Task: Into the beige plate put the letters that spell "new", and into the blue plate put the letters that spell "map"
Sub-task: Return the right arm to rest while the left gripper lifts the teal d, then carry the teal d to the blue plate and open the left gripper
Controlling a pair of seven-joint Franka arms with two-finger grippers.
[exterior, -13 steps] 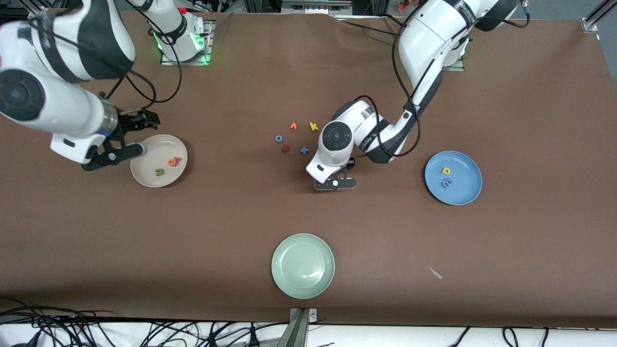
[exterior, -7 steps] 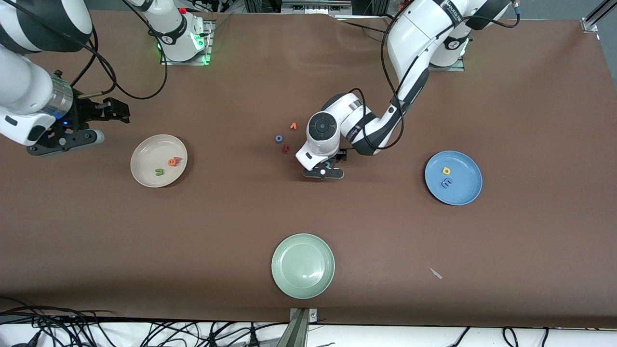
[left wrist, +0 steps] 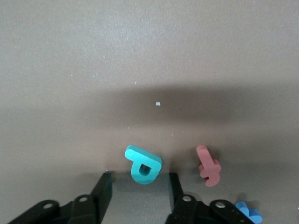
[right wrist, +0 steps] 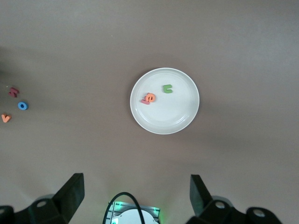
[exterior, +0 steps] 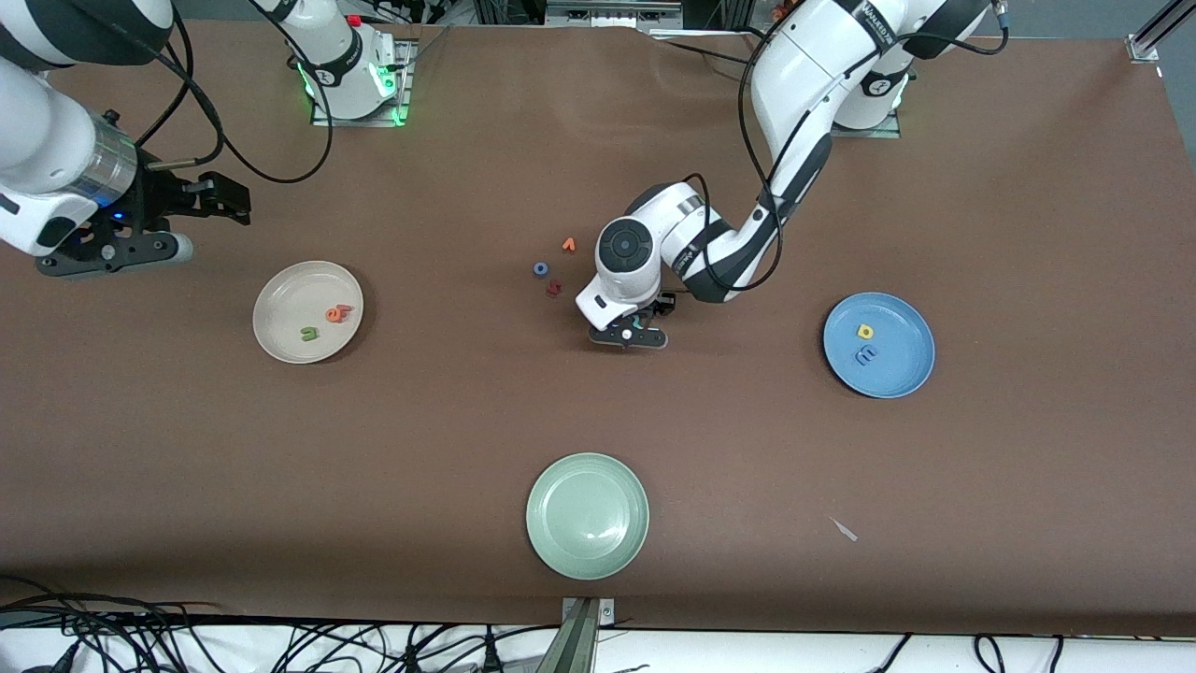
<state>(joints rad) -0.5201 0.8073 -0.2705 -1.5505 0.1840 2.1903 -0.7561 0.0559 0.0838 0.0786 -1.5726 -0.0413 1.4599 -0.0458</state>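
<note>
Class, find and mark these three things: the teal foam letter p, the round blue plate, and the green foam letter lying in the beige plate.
Teal foam letter p (left wrist: 142, 164), left wrist view, on its looped bowl.
Round blue plate (exterior: 904, 372), front view, on bare floor near its rim.
Green foam letter (right wrist: 167, 87), right wrist view, on its curved middle.

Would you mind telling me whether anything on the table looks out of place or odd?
One thing: a small pale scrap lies on the bare table, nearer the front camera than the blue plate; it looks like stray debris, not a letter. The teal p sits tilted between the left end effector's fingers.
</note>
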